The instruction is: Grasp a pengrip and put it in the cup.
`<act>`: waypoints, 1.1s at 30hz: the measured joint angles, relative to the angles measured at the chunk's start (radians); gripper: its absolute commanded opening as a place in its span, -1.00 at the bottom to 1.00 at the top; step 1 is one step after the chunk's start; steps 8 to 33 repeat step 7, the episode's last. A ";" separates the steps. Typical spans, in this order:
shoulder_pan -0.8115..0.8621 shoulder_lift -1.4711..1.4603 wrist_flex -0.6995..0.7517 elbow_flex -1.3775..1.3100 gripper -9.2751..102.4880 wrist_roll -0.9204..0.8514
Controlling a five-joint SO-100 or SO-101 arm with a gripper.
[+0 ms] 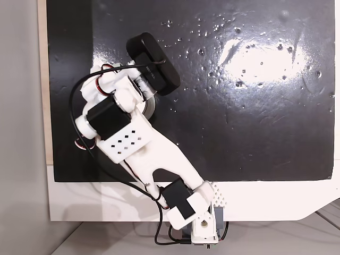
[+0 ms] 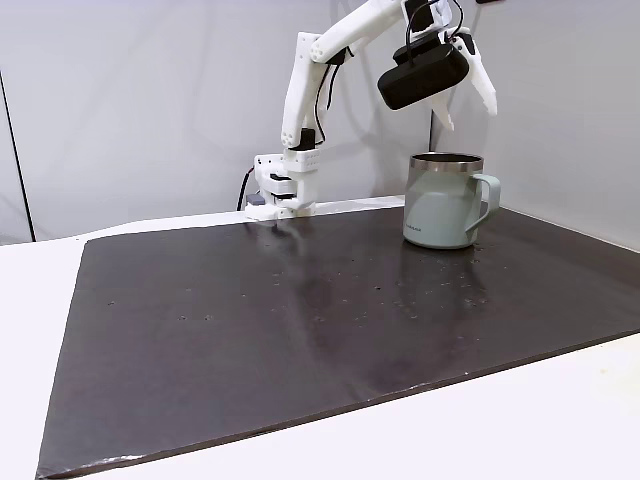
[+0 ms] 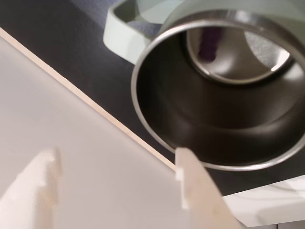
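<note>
The pale grey-green cup (image 2: 440,205) stands upright near the back right of the black mat, its loop handle pointing right. In the wrist view I look down into its shiny steel inside (image 3: 224,109), where the small purple pengrip (image 3: 209,42) lies at the bottom. My gripper (image 2: 465,100) hangs just above the cup's rim, apart from it. It is open, and its white fingers (image 3: 190,186) have nothing between them. From above, the arm covers most of the cup, leaving a sliver of its rim (image 1: 151,106) in sight.
The black mat (image 2: 300,310) covers most of the white table and its middle and front lie bare. The arm's base (image 2: 283,185) stands at the back edge. A grey wall is close behind the cup.
</note>
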 measured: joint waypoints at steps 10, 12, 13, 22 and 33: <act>0.002 0.000 0.000 0.000 -0.30 -0.005; 0.002 0.000 0.000 0.000 -0.30 -0.005; 0.002 0.000 0.000 0.000 -0.30 -0.005; 0.002 0.000 0.000 0.000 -0.30 -0.005; 0.002 0.000 0.000 0.000 -0.30 -0.005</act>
